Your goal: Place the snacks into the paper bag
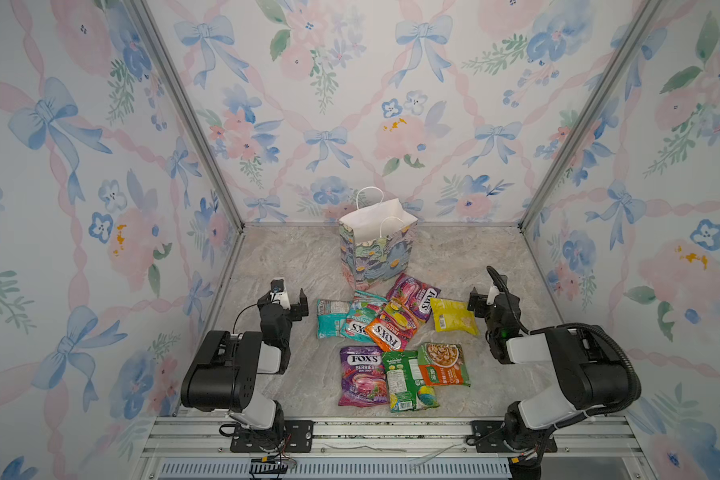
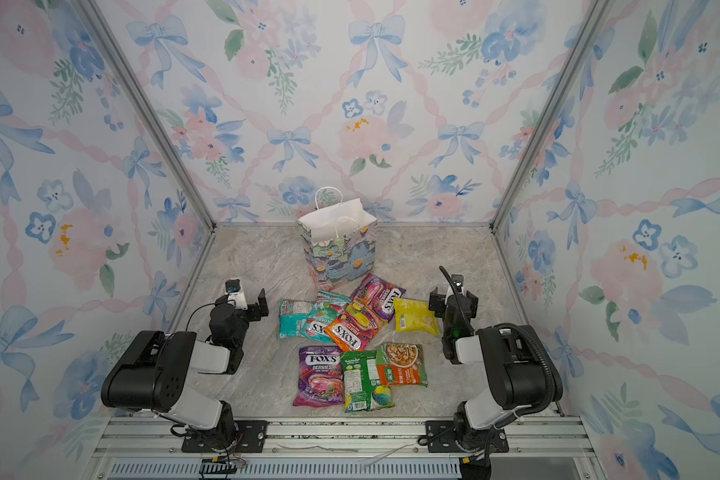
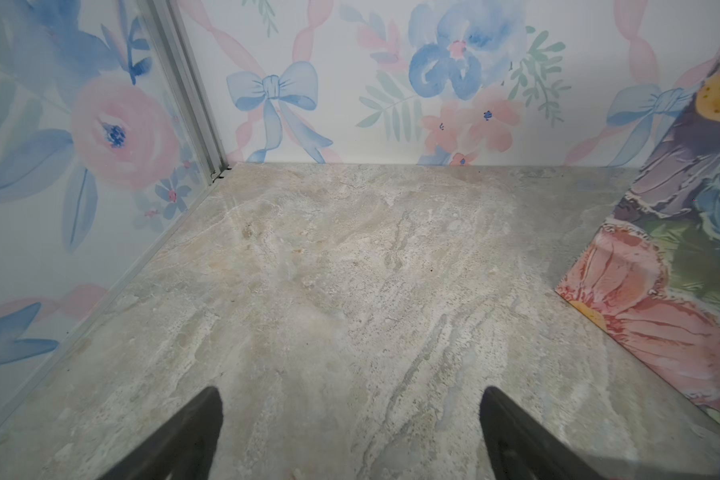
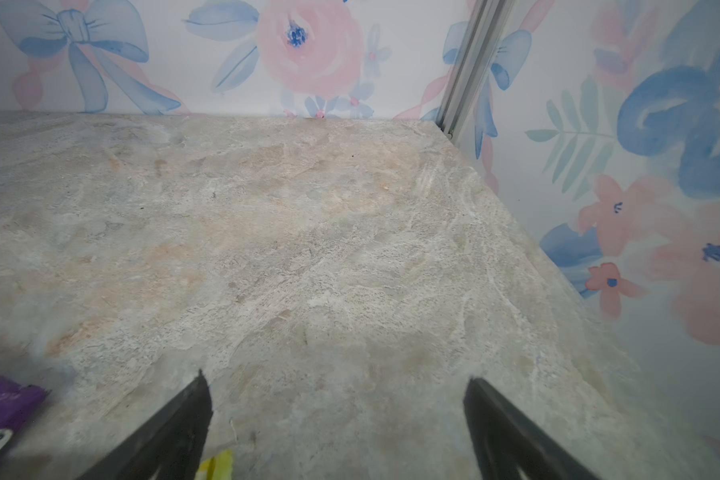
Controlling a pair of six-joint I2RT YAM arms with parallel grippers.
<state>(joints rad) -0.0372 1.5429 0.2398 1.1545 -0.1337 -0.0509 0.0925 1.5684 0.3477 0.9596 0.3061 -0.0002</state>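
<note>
The paper bag (image 1: 377, 245) (image 2: 337, 245) stands upright and open at the back middle of the table; its painted side (image 3: 682, 249) shows in the left wrist view. Several snacks lie flat in front of it: a purple FOX'S packet (image 1: 360, 376), a green pouch (image 1: 408, 380), an orange-green pouch (image 1: 443, 363), a yellow pouch (image 1: 452, 314), an orange FOX'S packet (image 1: 391, 326) and teal packets (image 1: 331, 318). My left gripper (image 1: 294, 301) (image 3: 350, 392) hovers open left of the pile. On the pile's right, beside the yellow pouch (image 4: 217, 465), my right gripper (image 1: 485, 301) (image 4: 337, 376) is open. Both are empty.
Flowered walls (image 1: 100, 208) close the table on three sides, with aluminium posts (image 1: 192, 124) at the back corners. A metal rail (image 1: 391, 432) with both arm bases runs along the front edge. Bare marble tabletop (image 1: 292, 257) lies either side of the bag.
</note>
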